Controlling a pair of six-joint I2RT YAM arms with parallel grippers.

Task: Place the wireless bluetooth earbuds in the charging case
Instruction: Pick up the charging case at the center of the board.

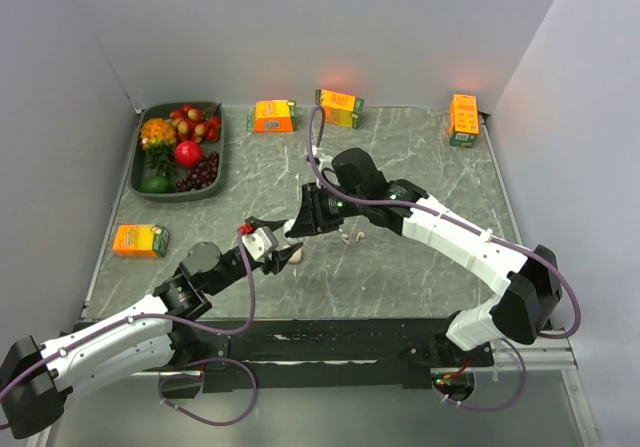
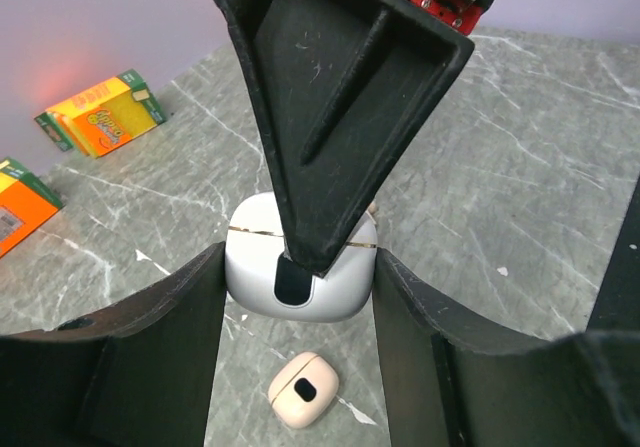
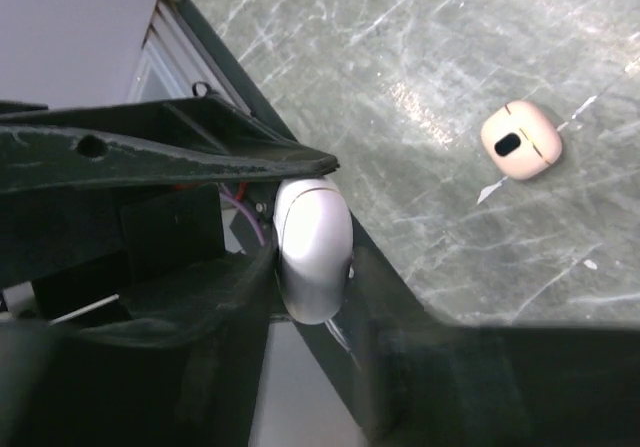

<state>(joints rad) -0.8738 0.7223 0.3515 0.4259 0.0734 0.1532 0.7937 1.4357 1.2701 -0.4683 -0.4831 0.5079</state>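
Observation:
The charging case (image 2: 298, 285) is a white rounded box with its lid down along a thin gold seam. It hangs above the table between both fingers of my left gripper (image 1: 276, 243), which is shut on it. My right gripper (image 1: 300, 223) reaches in from the right. One of its fingers (image 2: 340, 97) lies across the case's top front. In the right wrist view the case (image 3: 313, 242) is pinched between that gripper's own jaws. Two tiny white shapes lie on the table just right of the grippers, too small to tell whether they are the earbuds.
A beige rounded-square piece (image 2: 303, 389) with a dark hole lies on the table under the held case, also seen as the beige piece (image 3: 520, 139). Orange cartons (image 1: 273, 116) stand along the back, one more carton (image 1: 139, 239) at the left. A tray of fruit (image 1: 147, 194) is back left.

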